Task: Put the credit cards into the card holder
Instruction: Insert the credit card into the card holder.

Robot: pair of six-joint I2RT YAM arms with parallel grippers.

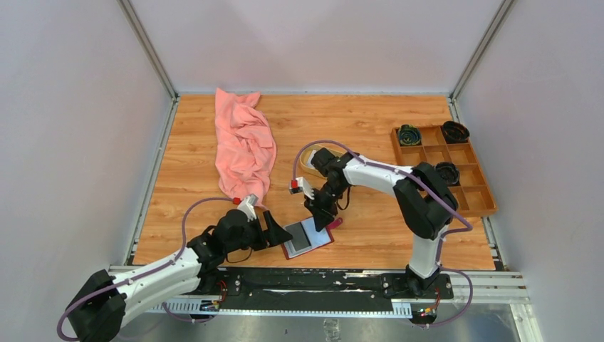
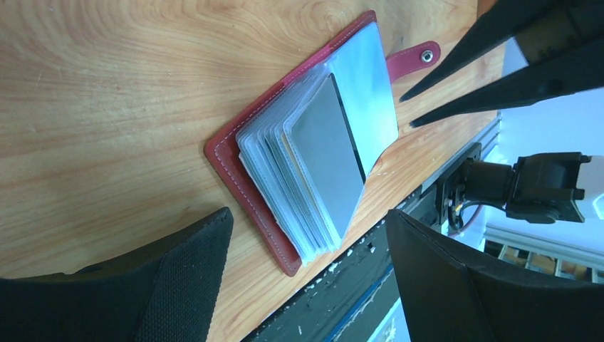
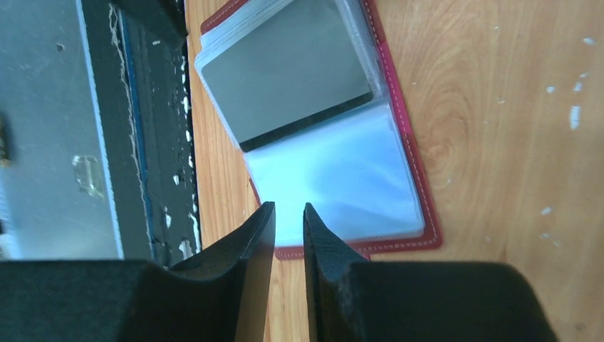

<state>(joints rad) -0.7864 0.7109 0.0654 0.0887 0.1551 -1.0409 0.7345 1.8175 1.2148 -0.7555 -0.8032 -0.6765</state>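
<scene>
Closest to the lens, the left claw (image 2: pixel 308 217) stood with its two black fingers (image 2: pixel 178 285) spread wide and nothing between them, low over the tabletop (image 1: pixel 370 128) just left of the card holder (image 2: pixel 246 178). That dark red holder lay open and flat near the near edge of the wood, between the two claws. Its stack of clear sleeves (image 2: pixel 285 192) was fanned upward and its strap with the small pale snap (image 2: pixel 426 55) stuck out on the right side. One grey credit card (image 3: pixel 292 71) with a dark edge lay at the top of the sleeve stack. Whether it was fully tucked into a pocket I could not tell. An empty clear sleeve (image 3: pixel 335 185) lay spread over the holder's other half. The right claw (image 3: pixel 288 208) hung just above that sleeve's outer edge with its jaws parted by only a narrow slit and gripping nothing. A crumpled pink cloth (image 1: pixel 244 146) lay left of centre, its near end close to the left claw. A tan oval dish (image 1: pixel 308 153) showed partly behind the right arm. At the far right sat a brown wooden compartment tray (image 1: pixel 491 206) with a few dark round objects (image 1: pixel 409 134) in its cells.
</scene>
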